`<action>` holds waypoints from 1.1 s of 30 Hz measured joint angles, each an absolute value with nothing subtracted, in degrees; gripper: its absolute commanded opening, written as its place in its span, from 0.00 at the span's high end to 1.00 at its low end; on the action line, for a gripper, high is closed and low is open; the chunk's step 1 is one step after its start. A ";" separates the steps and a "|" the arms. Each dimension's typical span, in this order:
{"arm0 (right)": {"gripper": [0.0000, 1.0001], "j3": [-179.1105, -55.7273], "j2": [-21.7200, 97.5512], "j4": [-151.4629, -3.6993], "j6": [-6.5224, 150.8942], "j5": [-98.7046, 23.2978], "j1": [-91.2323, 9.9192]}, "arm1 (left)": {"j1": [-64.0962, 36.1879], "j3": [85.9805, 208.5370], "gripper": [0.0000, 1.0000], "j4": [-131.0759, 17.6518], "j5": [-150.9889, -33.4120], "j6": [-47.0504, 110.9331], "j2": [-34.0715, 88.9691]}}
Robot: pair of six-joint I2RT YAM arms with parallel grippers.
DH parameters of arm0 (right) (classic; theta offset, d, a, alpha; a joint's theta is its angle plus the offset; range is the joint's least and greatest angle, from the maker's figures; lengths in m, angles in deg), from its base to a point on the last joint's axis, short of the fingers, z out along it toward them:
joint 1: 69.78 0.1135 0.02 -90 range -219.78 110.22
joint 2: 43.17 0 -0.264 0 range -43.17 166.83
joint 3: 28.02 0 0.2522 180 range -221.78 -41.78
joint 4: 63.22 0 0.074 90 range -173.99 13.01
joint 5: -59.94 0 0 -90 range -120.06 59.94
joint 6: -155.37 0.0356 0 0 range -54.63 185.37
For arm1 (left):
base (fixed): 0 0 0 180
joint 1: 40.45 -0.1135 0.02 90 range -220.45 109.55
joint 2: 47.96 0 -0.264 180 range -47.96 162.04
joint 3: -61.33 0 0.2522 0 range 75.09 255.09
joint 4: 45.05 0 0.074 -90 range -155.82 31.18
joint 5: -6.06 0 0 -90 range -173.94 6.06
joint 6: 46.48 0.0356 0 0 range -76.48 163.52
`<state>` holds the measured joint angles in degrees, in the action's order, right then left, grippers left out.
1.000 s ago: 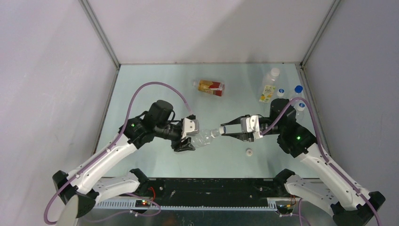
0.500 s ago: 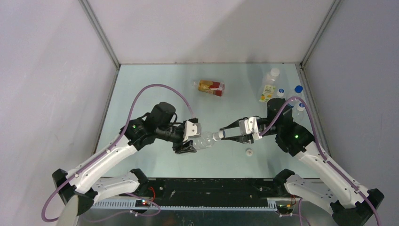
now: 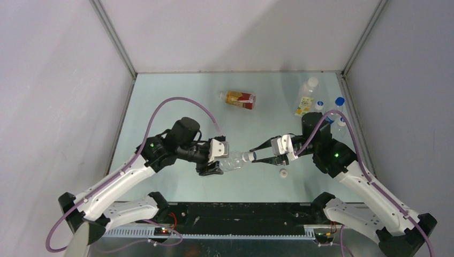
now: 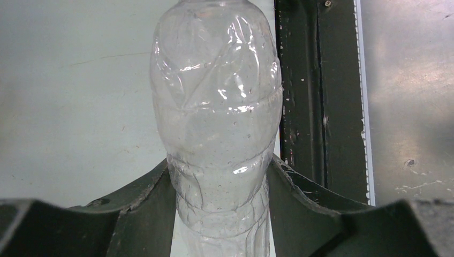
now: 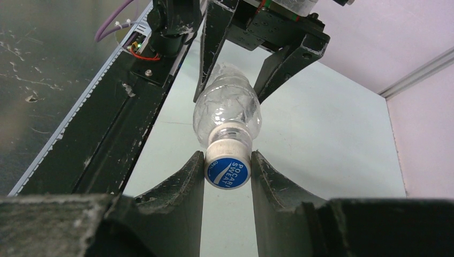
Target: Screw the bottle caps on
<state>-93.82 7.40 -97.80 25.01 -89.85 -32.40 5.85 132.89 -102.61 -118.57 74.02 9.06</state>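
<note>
A clear bottle (image 3: 233, 159) hangs tilted above the table between both arms. My left gripper (image 3: 220, 159) is shut on the body of this bottle (image 4: 217, 123), one finger pressing each side. My right gripper (image 3: 252, 156) is shut on the blue-topped cap (image 5: 227, 166), which sits on the bottle's neck (image 5: 229, 134). A small white cap (image 3: 283, 172) lies loose on the table just below the right gripper. An amber bottle with a red-orange label (image 3: 240, 99) lies on its side at the back of the table.
A clear yellow-labelled bottle (image 3: 305, 98) and three blue-capped bottles (image 3: 339, 103) stand at the back right, close behind my right arm. A black rail (image 4: 316, 96) runs along the near edge. Grey walls enclose the table.
Both arms have carried the bottle a little toward the near edge, still joined at the cap. Both grips look unchanged.
</note>
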 measured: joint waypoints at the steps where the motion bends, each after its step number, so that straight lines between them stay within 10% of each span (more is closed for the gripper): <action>1: 1.00 -93.82 7.42 -97.78 24.99 -89.83 -32.40 | 5.98 132.89 0.73 -102.69 -118.59 74.00 8.99; 33: 1.00 -97.38 10.90 -102.92 23.74 -88.98 -29.64 | 8.32 135.34 0.75 -106.93 -116.04 75.51 9.76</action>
